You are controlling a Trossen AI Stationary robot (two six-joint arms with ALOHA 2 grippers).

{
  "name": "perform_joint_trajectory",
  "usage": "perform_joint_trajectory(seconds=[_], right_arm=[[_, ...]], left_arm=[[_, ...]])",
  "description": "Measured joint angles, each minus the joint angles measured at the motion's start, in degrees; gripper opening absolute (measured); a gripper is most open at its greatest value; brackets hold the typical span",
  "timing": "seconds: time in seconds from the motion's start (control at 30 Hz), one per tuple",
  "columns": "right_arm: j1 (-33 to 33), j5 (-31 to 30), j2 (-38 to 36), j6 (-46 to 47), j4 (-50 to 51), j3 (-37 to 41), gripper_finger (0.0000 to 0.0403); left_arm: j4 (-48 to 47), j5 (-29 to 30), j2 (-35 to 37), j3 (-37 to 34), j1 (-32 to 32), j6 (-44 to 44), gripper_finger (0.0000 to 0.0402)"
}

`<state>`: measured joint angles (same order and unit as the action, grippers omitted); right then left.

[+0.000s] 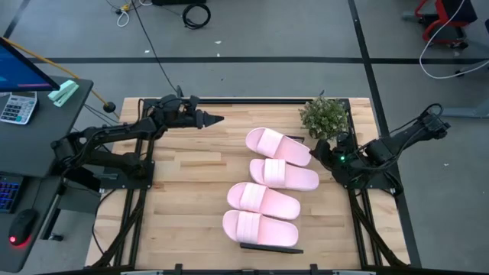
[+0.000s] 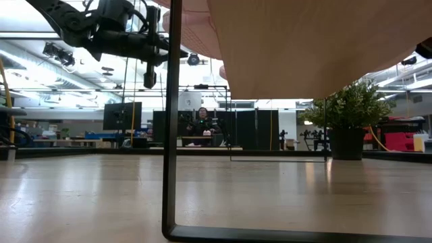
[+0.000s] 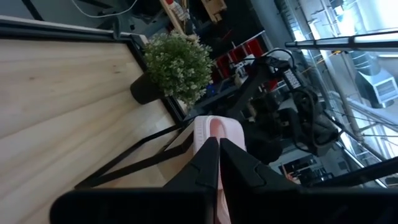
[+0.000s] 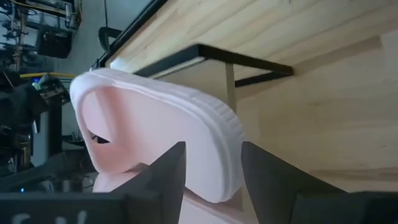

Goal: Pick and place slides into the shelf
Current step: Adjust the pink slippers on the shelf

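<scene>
Slides (image 1: 269, 187), all four, lie in a row on the shelf (image 1: 271, 248), their long axes crossing its length. My left tool (image 1: 210, 120), fingers pressed together, hangs over bare desk (image 1: 191, 191) well away from the plant (image 1: 325, 116). My right tool (image 1: 322, 150), fingers spread, sits just below that plant, its opening facing the sandal nearest the pot (image 4: 155, 124), so I judge my right arm nearer.

A robotics lab — monitors (image 2: 122, 115), floor cables (image 1: 195, 14), a seated person (image 2: 201, 123) behind.
</scene>
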<state>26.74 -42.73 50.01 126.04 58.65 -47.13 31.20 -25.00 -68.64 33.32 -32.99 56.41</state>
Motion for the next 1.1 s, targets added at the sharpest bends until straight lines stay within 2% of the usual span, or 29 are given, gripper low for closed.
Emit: perform_joint_trajectory(seconds=[0.27, 0.4, 0.53, 0.73, 0.9, 1.1], right_arm=[[-1.14, -0.05, 2.64, -0.74, -6.74, 2.45, 0.0177], [-3.05, -0.30, 3.75, -4.00, -8.92, 2.47, 0.0170], [-4.53, 0.39, 4.05, -7.11, -10.83, 2.47, 0.0134], [-7.43, 3.45, 4.01, -12.24, -12.83, 2.51, 0.0017], [-10.30, 8.37, 3.85, -15.08, -13.33, 2.51, 0.0008], [-11.28, 9.47, 2.08, -17.68, -13.09, 2.51, 0.0003]], left_arm=[[0.60, -0.04, 0.00, 0.00, 0.00, 0.02, 0.0014], [0.64, 0.00, 0.00, 0.00, 0.00, -0.01, 0.0018], [0.64, 0.01, 0.00, 0.00, -0.02, -0.02, 0.0017], [0.60, 0.05, 0.00, 0.00, -0.02, -0.29, 0.0010], [0.60, 0.05, 0.00, 0.00, -0.30, -0.53, 0.0017], [0.48, 0.07, 0.00, 0.00, -0.98, -0.53, 0.0016]])
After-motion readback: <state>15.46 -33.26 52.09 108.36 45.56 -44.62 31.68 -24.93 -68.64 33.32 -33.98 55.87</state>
